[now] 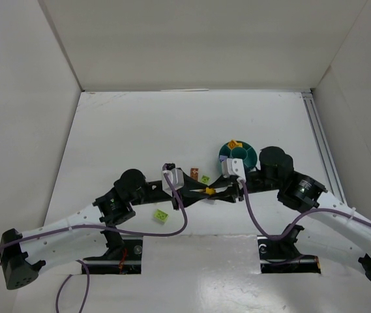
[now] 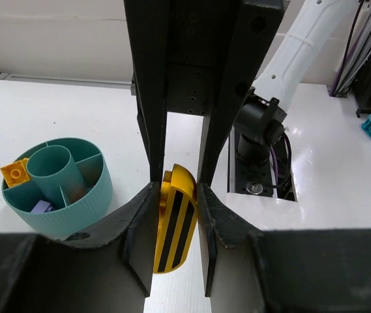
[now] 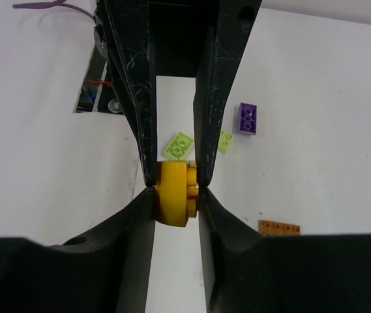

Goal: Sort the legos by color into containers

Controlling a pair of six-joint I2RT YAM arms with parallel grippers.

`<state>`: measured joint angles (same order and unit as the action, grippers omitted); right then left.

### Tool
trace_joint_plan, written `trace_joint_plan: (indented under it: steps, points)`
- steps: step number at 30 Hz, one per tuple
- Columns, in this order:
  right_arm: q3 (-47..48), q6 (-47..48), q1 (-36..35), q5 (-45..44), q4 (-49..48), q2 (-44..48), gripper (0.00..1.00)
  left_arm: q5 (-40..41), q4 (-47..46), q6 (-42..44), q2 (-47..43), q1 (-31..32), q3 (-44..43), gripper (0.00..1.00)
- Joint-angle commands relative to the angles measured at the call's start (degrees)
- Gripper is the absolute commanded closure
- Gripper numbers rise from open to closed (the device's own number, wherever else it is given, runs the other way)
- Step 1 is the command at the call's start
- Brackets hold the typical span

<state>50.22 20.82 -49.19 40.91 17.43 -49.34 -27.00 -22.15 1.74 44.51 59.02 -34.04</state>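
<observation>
A yellow lego (image 1: 209, 191), rounded and with black stripes on one face (image 2: 175, 222), hangs above the table between both arms. My left gripper (image 1: 205, 191) (image 2: 177, 195) is shut on it. From the opposite side my right gripper (image 1: 214, 191) (image 3: 175, 190) also presses both jaws against this yellow lego (image 3: 174, 199). The teal bowl (image 1: 252, 158) (image 2: 74, 212) with its containers stands just behind the right wrist. An orange lego (image 2: 14, 171) rests on its rim and a purple lego (image 2: 40, 207) lies in one compartment.
Loose on the table are two lime green legos (image 1: 162, 214) (image 1: 205, 178) and a brown one (image 1: 194, 171). The right wrist view shows lime pieces (image 3: 179, 145) (image 3: 225, 141), a purple brick (image 3: 248, 118) and an orange plate (image 3: 279, 227). White walls enclose the table.
</observation>
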Motion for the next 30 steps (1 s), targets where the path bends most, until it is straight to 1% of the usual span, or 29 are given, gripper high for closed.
trace_joint_plan:
  steps: [1, 3, 4, 5, 7, 8, 9, 10, 11, 12, 13, 14, 16, 18, 19, 20, 22, 24, 26, 27, 28, 29, 30]
  points:
    - [2.5, 0.5, -0.4, 4.5, -4.1, -0.3, 0.68, -1.3, -2.9, 1.0, 0.1, -0.1, -3.1, 1.0]
    - [2.0, -0.1, -0.4, 4.5, -6.3, -0.3, 0.76, -1.3, -2.9, 1.0, 0.7, -0.1, -3.1, 1.0]
    - [2.0, -0.1, -0.4, 4.5, -6.3, 0.2, 0.79, -1.3, -2.9, 1.0, 0.7, -0.1, -3.1, 1.0]
    - [2.0, -0.7, -0.4, 3.8, -6.9, 0.7, 0.84, -1.3, -2.9, 0.5, 0.7, -0.1, -3.1, 1.0]
    - [1.5, -0.7, -0.4, 2.4, -6.9, 0.7, 0.88, -0.8, -2.9, 0.5, 0.7, -0.1, -3.1, 1.0]
    - [1.5, -1.6, -0.4, 0.0, -6.9, 1.3, 0.9, 0.4, -2.9, -0.1, 0.7, -0.1, -3.1, 1.0]
    - [1.5, -1.7, -0.4, -1.4, -6.1, 1.3, 0.92, 0.9, -2.4, -0.1, 0.7, -0.1, -3.1, 0.84]
    - [2.0, -1.7, -0.4, -2.7, -5.4, 1.3, 0.93, 1.4, -2.4, -0.6, 0.7, -0.1, -3.1, 0.76]
    - [2.0, -2.2, -0.4, -4.1, -4.8, 1.3, 0.95, 2.3, -2.4, -0.6, 0.7, -0.1, -3.1, 0.71]
    - [2.0, -2.2, -0.4, -6.4, -3.7, 0.6, 0.95, 2.8, -1.8, -0.6, 0.7, -0.1, -3.1, 0.6]
    - [2.6, -2.2, -0.4, -8.3, -3.1, -0.2, 0.97, 3.7, -1.8, -1.1, 0.7, -0.1, -3.1, 0.56]
    - [2.6, -2.2, -0.4, -8.3, -2.6, -0.8, 0.97, 3.7, -1.8, -1.1, 0.7, -0.1, -3.1, 0.51]
    - [3.2, -2.2, -0.4, -10.5, -1.7, -1.6, 0.98, 6.5, -1.8, -2.3, 0.7, -0.1, -3.1, 0.38]
    - [3.2, -2.2, -0.4, -11.0, -1.7, -2.8, 0.99, 10.9, -1.2, -3.8, 0.1, -0.1, -3.9, 0.18]
    - [3.2, -2.2, -0.4, -11.8, -1.7, -2.8, 0.99, 11.8, -0.4, -4.3, 0.1, -0.1, -3.9, 0.07]
    - [3.2, -2.2, 0.1, -12.8, -1.7, -3.3, 1.0, 12.6, -0.3, -5.1, 0.7, -0.1, -4.4, 0.01]
    - [3.8, -2.2, 1.9, -13.4, -1.7, -3.9, 1.0, 15.4, 0.8, -5.9, 1.2, -0.1, -5.1, 0.0]
    - [3.8, -2.2, 5.3, -13.4, -1.7, -4.4, 1.0, 17.6, 1.5, -6.4, 1.2, -0.1, -5.6, 0.0]
    - [3.8, -2.2, 8.3, -9.9, -2.4, -5.0, 1.0, 22.4, 2.2, -7.8, 1.7, -0.1, -5.6, 0.0]
    - [3.8, -2.2, 11.5, -8.7, -2.9, -5.0, 1.0, 24.2, 3.0, -8.7, 1.7, -0.1, -6.1, 0.0]
    - [3.2, -2.2, 13.3, -8.0, -2.9, -6.3, 1.0, 28.8, 3.8, -9.5, 1.7, -0.1, -6.1, 0.0]
    - [3.2, -1.7, 15.1, -7.3, -2.9, -6.9, 1.0, 31.5, 4.3, -10.3, 2.2, -0.1, -6.1, 0.0]
    - [3.2, -1.7, 18.7, -6.5, -3.5, -7.7, 1.0, 34.3, 5.0, -11.3, 2.2, -0.1, -6.6, 0.0]
